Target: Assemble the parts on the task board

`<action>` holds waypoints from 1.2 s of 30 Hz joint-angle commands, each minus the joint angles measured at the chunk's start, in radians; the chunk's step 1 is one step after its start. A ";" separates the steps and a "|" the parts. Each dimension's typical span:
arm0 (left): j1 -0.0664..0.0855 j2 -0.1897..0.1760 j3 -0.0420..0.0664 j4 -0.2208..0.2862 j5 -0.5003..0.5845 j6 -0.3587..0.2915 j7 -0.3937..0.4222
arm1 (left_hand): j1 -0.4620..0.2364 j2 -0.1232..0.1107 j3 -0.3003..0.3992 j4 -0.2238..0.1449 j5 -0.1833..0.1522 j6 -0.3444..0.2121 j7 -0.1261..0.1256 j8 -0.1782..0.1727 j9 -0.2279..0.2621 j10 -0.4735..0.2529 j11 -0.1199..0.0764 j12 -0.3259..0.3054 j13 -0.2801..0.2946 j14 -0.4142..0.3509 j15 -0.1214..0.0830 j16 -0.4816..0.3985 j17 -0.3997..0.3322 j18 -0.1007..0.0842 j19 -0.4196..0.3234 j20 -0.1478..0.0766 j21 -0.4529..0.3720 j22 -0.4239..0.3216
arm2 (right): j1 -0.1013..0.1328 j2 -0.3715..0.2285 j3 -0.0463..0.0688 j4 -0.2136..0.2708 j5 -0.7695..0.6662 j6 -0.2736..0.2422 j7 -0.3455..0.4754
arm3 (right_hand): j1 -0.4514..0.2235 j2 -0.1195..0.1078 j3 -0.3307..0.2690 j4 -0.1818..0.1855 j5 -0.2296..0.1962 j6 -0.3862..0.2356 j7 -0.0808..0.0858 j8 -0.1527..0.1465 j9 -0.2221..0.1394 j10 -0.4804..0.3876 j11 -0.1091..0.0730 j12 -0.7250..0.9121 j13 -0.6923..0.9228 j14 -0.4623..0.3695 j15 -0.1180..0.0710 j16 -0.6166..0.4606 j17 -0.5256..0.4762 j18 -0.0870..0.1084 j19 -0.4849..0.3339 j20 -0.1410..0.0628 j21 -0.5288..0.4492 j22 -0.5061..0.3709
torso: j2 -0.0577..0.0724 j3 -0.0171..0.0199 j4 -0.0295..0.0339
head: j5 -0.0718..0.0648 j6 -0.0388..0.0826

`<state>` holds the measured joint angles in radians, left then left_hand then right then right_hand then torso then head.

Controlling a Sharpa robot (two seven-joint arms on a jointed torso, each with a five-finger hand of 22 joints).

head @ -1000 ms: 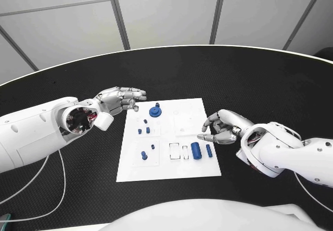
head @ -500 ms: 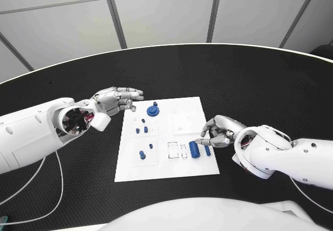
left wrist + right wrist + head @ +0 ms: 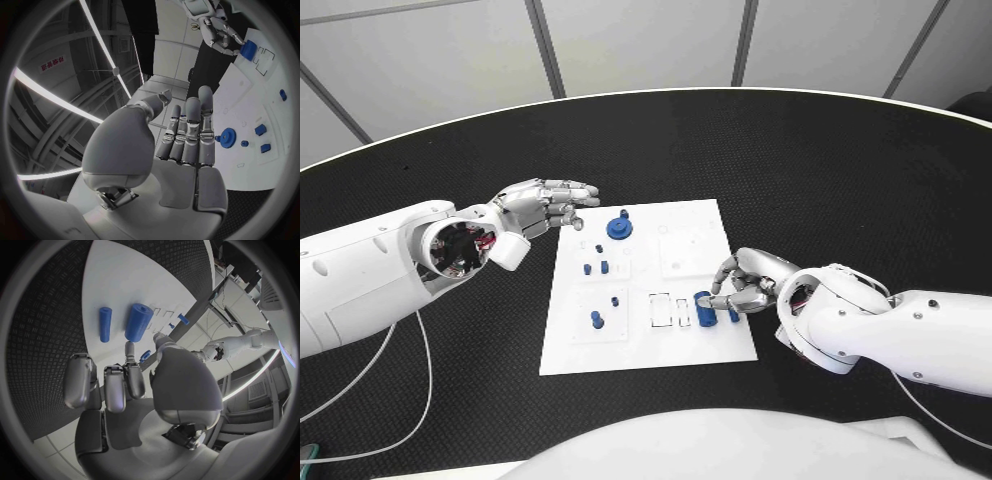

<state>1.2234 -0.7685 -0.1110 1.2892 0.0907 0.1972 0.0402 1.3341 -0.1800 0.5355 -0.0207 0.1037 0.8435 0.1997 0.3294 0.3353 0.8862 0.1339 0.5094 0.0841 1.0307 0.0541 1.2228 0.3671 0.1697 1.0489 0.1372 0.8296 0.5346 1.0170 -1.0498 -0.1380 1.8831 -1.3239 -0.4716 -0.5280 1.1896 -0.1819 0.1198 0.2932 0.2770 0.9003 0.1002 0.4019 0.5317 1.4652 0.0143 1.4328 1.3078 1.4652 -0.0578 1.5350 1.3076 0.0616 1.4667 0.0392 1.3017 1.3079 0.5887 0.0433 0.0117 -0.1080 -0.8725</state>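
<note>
My right hand (image 3: pixel 744 283) curls over the thick blue cylinder (image 3: pixel 707 310) on the task board (image 3: pixel 675 350); contact unclear. My left hand (image 3: pixel 548 207) hangs released.

1. In the head view the right hand (image 3: pixel 744 283) covers the task board (image 3: pixel 646 350)'s edge and hides part of the large blue cylinder (image 3: pixel 707 312) beside it; contact cannot be told.
2. The slim blue rod (image 3: pixel 733 314) just beyond that cylinder is partly hidden by the fingers.
3. The small blue parts (image 3: pixel 596 268) mid-board are too small to tell their shapes.
4. In the left wrist view the left hand (image 3: pixel 181 145) hides part of the board.
</note>
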 commanded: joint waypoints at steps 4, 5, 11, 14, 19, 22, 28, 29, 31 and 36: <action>0.000 -0.003 0.000 0.001 0.000 0.001 -0.001 | 0.000 0.006 -0.002 0.001 0.006 -0.008 -0.001 0.000 0.002 -0.008 0.001 0.005 0.002 -0.006 0.001 0.002 -0.002 0.015 -0.002 0.003 -0.004 -0.002 | -0.001 0.010 0.000 -0.006 0.000 0.019 -0.004 | -0.009 0.003 -0.010 -0.001 0.005 -0.008 0.000 0.008 0.002 0.009 0.005 -0.002 0.123 0.092 0.004 0.001 0.192 -0.007 0.060 0.004 0.004 0.117 | 0.001 0.0009 -0.0005 | 0.003 0.000; 0.000 -0.003 0.000 0.002 0.000 0.001 -0.001 | 0.000 0.006 -0.002 0.001 0.006 -0.008 -0.001 0.000 0.002 -0.008 0.001 0.005 0.002 -0.006 0.001 0.002 -0.002 0.015 -0.002 0.003 -0.004 -0.002 | -0.002 0.012 0.000 -0.008 0.000 0.022 -0.004 | -0.010 0.004 -0.012 -0.001 0.006 -0.008 0.000 0.008 0.002 0.009 0.005 -0.002 0.123 0.092 0.004 0.001 0.192 -0.007 0.060 0.004 0.004 0.117 | 0.002 0.0009 -0.0006 | 0.004 0.000; 0.000 -0.006 0.000 0.004 0.000 0.001 -0.002 | 0.000 0.006 -0.002 0.001 0.006 -0.008 -0.001 0.000 0.002 -0.008 0.001 0.005 0.002 -0.006 0.001 0.002 -0.002 0.015 -0.002 0.003 -0.004 -0.002 | -0.003 0.020 0.000 -0.020 0.000 0.041 -0.007 | -0.011 0.006 -0.016 -0.001 0.006 -0.008 0.000 0.009 0.003 0.008 0.005 -0.004 0.122 0.092 0.004 0.001 0.191 -0.007 0.060 0.004 0.003 0.116 | 0.003 -0.0008 0.0012 | 0.004 0.000; 0.000 -0.008 0.000 0.005 0.000 0.000 -0.002 | 0.000 0.006 -0.002 0.001 0.006 -0.008 -0.001 0.000 0.002 -0.008 0.001 0.005 0.002 -0.006 0.001 0.002 -0.002 0.015 -0.002 0.003 -0.004 -0.002 | -0.005 0.025 0.000 -0.028 -0.001 0.052 -0.008 | -0.011 0.006 -0.016 -0.001 0.006 -0.008 0.000 0.009 0.003 0.007 0.005 -0.005 0.120 0.092 0.004 0.001 0.191 -0.007 0.059 0.004 0.001 0.115 | 0.003 -0.0003 0.0002 | 0.007 0.000; 0.000 -0.011 0.000 0.007 0.000 0.000 -0.003 | 0.000 0.006 -0.002 0.001 0.006 -0.008 -0.001 0.000 0.002 -0.008 0.001 0.005 0.002 -0.006 0.001 0.002 -0.002 0.015 -0.002 0.003 -0.004 -0.002 | -0.030 0.037 0.000 -0.040 -0.035 0.061 -0.013 | -0.010 0.010 -0.018 -0.001 0.006 -0.008 -0.001 0.009 0.003 0.006 0.005 -0.006 0.120 0.092 0.004 0.001 0.191 -0.007 0.060 0.004 0.003 0.117 | 0.004 0.0010 0.0017 | 0.010 0.000; 0.000 -0.014 0.000 0.008 0.000 0.000 -0.005 | -0.001 0.006 -0.004 0.003 0.006 -0.009 -0.001 0.000 0.003 -0.009 0.001 0.006 0.001 -0.007 0.002 0.002 -0.003 0.015 -0.002 0.003 -0.005 -0.003 | -0.041 0.048 0.000 -0.049 -0.043 0.060 -0.016 | -0.010 0.012 -0.018 -0.001 0.007 -0.008 -0.001 0.010 0.004 0.006 0.005 -0.005 0.121 0.092 0.004 0.001 0.190 -0.007 0.060 0.004 0.004 0.117 | 0.004 0.0024 0.0003 | 0.011 0.000; 0.000 -0.016 0.000 0.010 0.000 0.001 -0.008 | -0.001 0.006 -0.004 0.003 0.006 -0.009 -0.001 0.000 0.003 -0.009 0.001 0.006 0.001 -0.007 0.002 0.002 -0.003 0.015 -0.002 0.003 -0.005 -0.003 | -0.050 0.059 0.000 -0.055 -0.057 0.051 -0.019 | -0.001 0.018 -0.020 -0.004 0.009 -0.006 -0.002 0.013 0.006 0.007 0.004 -0.005 0.122 0.092 0.003 0.001 0.192 -0.007 0.059 0.004 0.005 0.118 | 0.003 0.0015 0.0005 | 0.010 0.000; 0.000 -0.016 0.000 0.010 0.000 0.002 -0.008 | -0.001 0.006 -0.004 0.003 0.006 -0.009 -0.001 0.000 0.003 -0.009 0.001 0.006 0.001 -0.007 0.002 0.002 -0.003 0.015 -0.002 0.003 -0.005 -0.003 | -0.051 0.060 0.000 -0.054 -0.060 0.050 -0.020 | 0.001 0.019 -0.021 -0.004 0.010 -0.005 -0.002 0.014 0.007 0.007 0.004 -0.005 0.122 0.092 0.003 0.001 0.192 -0.008 0.060 0.004 0.007 0.119 | 0.003 0.0017 -0.0005 | 0.011 0.000; 0.000 -0.015 0.000 0.010 0.000 0.002 -0.009 | -0.001 0.005 -0.004 0.003 0.006 -0.009 -0.001 0.000 0.003 -0.009 0.001 0.006 0.001 -0.007 0.002 0.002 -0.003 0.015 -0.003 0.003 -0.005 -0.003 | -0.052 0.061 0.000 -0.054 -0.064 0.048 -0.021 | 0.006 0.022 -0.021 -0.004 0.015 -0.004 -0.003 0.016 0.008 0.007 0.003 -0.005 0.123 0.092 0.003 0.002 0.192 -0.008 0.060 0.004 0.007 0.120 | 0.003 0.0021 -0.0012 | 0.011 0.000; 0.000 -0.014 0.000 0.010 0.000 0.002 -0.011 | -0.001 0.005 -0.004 0.003 0.006 -0.009 -0.001 0.000 0.003 -0.009 0.001 0.006 0.001 -0.007 0.002 0.002 -0.003 0.015 -0.003 0.003 -0.005 -0.003 | -0.053 0.060 0.000 -0.049 -0.068 0.046 -0.021 | 0.024 0.028 -0.025 -0.005 0.047 -0.003 -0.004 0.019 0.011 0.008 0.002 -0.004 0.126 0.092 0.002 0.003 0.194 -0.008 0.060 0.003 0.011 0.123 | 0.003 0.0019 -0.0023 | 0.009 0.000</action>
<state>1.2235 -0.7831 -0.1110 1.2989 0.0907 0.1995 0.0296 1.3340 -0.1800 0.5355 -0.0207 0.1037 0.8435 0.1997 0.3294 0.3369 0.8826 0.1375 0.5094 0.0841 1.0308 0.0541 1.2228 0.3655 0.1698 1.0489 0.1372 0.8296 0.5328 0.9641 -0.9895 -0.1380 1.8335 -1.3916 -0.4255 -0.5494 1.2047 -0.1530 0.0999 0.2882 0.3214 0.8963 0.1001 0.4153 0.7068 1.4651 0.0144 1.4327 1.3074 1.4651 -0.0576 1.5349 1.3073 0.0617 1.4667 0.0392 1.3076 1.3076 0.5921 0.0452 0.0104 -0.0978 -0.8727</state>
